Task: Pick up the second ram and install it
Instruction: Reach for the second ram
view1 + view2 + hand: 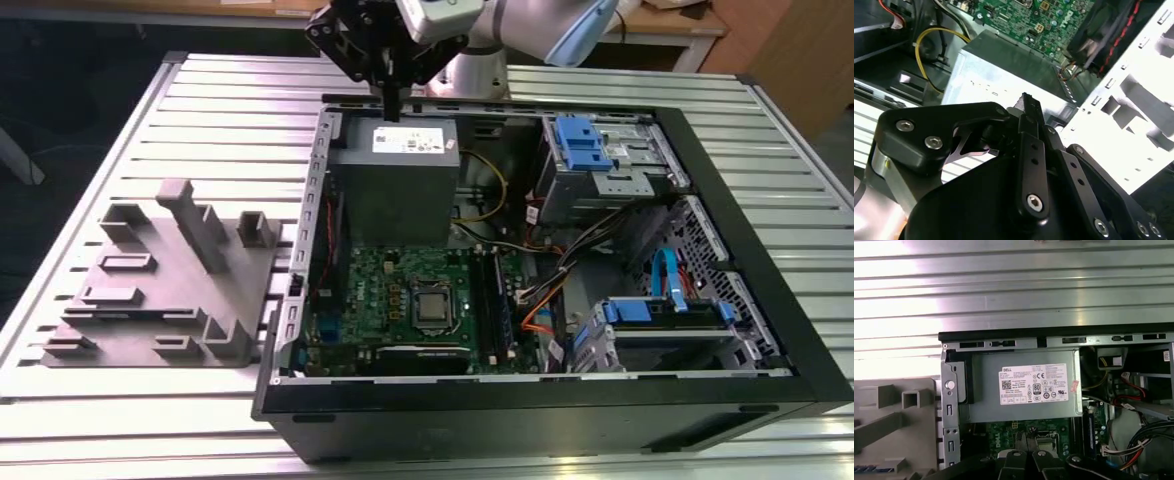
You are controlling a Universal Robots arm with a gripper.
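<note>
My gripper [391,108] hangs over the far end of the open computer case, just above the grey power supply [394,160]. Its black fingers [1030,131] stand pressed together and I see nothing held between them. In the first wrist view the fingertips [1026,442] point down over the green motherboard [1004,432], below the labelled power supply [1026,390]. A narrow dark blue strip [871,469] lies on the grey fixture [884,440] beside the case. It looks like the second ram, and the frame edge cuts it off. The black memory sockets [497,300] run beside the processor socket.
The case [534,400] lies on its side on a slatted metal table [200,90]. Drive cages with blue latches [587,145] and loose cables [561,260] fill the exterior view's right half. The grey fixture [160,290] has upright posts. A yellow cable [929,45] loops by the power supply.
</note>
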